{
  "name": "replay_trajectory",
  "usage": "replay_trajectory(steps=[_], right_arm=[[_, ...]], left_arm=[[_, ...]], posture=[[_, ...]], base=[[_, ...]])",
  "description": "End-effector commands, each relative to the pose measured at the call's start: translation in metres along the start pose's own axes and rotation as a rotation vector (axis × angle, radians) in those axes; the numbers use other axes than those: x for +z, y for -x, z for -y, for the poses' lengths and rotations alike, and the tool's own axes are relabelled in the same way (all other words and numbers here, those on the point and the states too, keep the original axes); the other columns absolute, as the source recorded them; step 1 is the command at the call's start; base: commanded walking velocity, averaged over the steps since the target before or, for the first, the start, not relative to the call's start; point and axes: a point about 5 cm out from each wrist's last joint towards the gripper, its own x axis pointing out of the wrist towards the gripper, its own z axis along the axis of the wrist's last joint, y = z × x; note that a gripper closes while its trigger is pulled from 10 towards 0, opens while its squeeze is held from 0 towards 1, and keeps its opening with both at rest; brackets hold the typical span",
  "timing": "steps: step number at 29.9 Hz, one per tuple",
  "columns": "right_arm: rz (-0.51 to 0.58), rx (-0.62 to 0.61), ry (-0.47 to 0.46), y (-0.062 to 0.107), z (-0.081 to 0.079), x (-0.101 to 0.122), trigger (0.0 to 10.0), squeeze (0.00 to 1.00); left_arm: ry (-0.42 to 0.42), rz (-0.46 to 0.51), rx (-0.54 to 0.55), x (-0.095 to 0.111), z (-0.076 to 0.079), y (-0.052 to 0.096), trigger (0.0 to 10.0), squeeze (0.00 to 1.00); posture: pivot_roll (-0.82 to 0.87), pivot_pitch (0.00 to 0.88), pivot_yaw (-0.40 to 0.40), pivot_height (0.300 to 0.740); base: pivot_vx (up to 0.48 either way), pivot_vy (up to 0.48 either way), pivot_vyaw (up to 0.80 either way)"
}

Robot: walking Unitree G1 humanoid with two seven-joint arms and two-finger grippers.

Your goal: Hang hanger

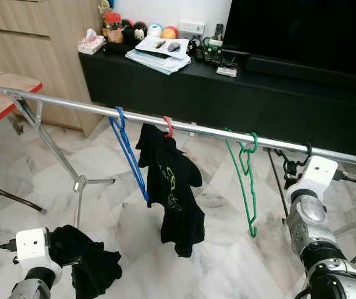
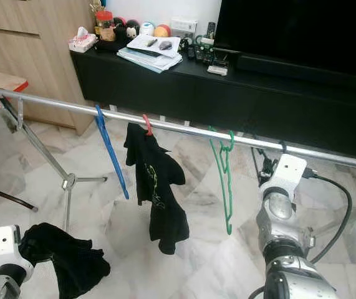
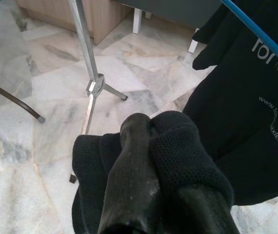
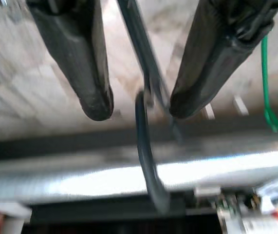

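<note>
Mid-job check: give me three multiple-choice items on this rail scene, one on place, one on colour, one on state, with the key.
1. Where is the right gripper?
A. at the rail, by the black hook
B. on the TV bench
C. on the floor

2. What colour is the bare hanger nearest the right arm?
A. blue
B. black
C. red

3. What is the left gripper doing?
A. open, holding nothing
B. shut on a black garment
C. gripping the rail

Key: 1 A, the black hook sits over the rail between its open fingers; 2 B, it is black; 3 B, black cloth wraps its fingers.
</note>
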Motion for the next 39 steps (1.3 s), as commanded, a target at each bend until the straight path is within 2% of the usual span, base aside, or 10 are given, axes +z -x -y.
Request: replay_trajectory(steps=[1, 14, 20, 23, 28, 30, 31, 32, 33, 39], right_arm=[[0.033, -0.01, -0.022, 0.002, 0.003, 0.001, 10.0, 1.0], [0.112, 0.009, -0.034, 0.018, 0.008, -0.01, 10.0, 1.0], [0.206, 0.114, 0.021, 0.049, 0.006, -0.017, 10.0, 1.0], [0.178, 0.188, 0.051, 0.066, 0.003, -0.032, 10.0, 1.0], [0.071, 0.214, 0.062, 0.078, 0.006, -0.057, 10.0, 1.0], [-0.008, 0.289, 0.08, 0.083, -0.001, -0.072, 10.0, 0.82], [-0.022, 0.306, 0.089, 0.084, -0.003, -0.074, 10.0, 0.51], [-0.028, 0.314, 0.095, 0.085, -0.004, -0.076, 10.0, 0.51], [-0.087, 0.364, 0.114, 0.088, -0.008, -0.086, 10.0, 0.0], [-0.208, 0.417, 0.123, 0.093, -0.011, -0.109, 10.0, 0.0]], left_arm=[[-0.008, 0.013, -0.005, 0.003, 0.001, 0.001, 10.0, 0.0], [-0.002, 0.008, -0.008, 0.001, 0.003, 0.002, 10.0, 0.0], [0.0, 0.0, -0.008, -0.002, 0.003, 0.002, 10.0, 0.0], [-0.002, -0.005, -0.019, -0.004, 0.004, -0.001, 10.0, 0.0], [0.0, 0.015, -0.015, 0.001, 0.004, -0.005, 10.0, 0.0], [0.001, 0.02, -0.011, 0.002, 0.004, -0.005, 10.0, 0.0], [0.001, 0.021, -0.011, 0.002, 0.004, -0.005, 10.0, 0.0], [0.001, 0.021, -0.01, 0.002, 0.004, -0.005, 10.0, 0.0], [0.003, 0.024, -0.009, 0.002, 0.005, -0.005, 10.0, 0.0], [0.014, 0.031, -0.001, 0.001, 0.006, -0.005, 10.0, 0.0]], posture=[[0.01, 0.148, -0.033, 0.74], [0.01, 0.146, -0.046, 0.74], [-0.01, 0.14, -0.048, 0.74], [0.0, 0.131, -0.04, 0.74], [0.02, 0.123, -0.038, 0.74], [0.02, 0.12, -0.046, 0.74], [0.02, 0.12, -0.046, 0.74], [0.02, 0.12, -0.046, 0.74], [0.02, 0.127, -0.055, 0.74], [0.0, 0.139, -0.06, 0.74]], base=[[0.0, 0.0, 0.0], [0.0, 0.0, 0.0], [0.0, 0.0, 0.0], [0.0, 0.0, 0.0], [0.0, 0.0, 0.0], [0.0, 0.0, 0.0], [0.0, 0.0, 0.0], [0.0, 0.0, 0.0], [0.0, 0.0, 0.0], [0.0, 0.0, 0.0]])
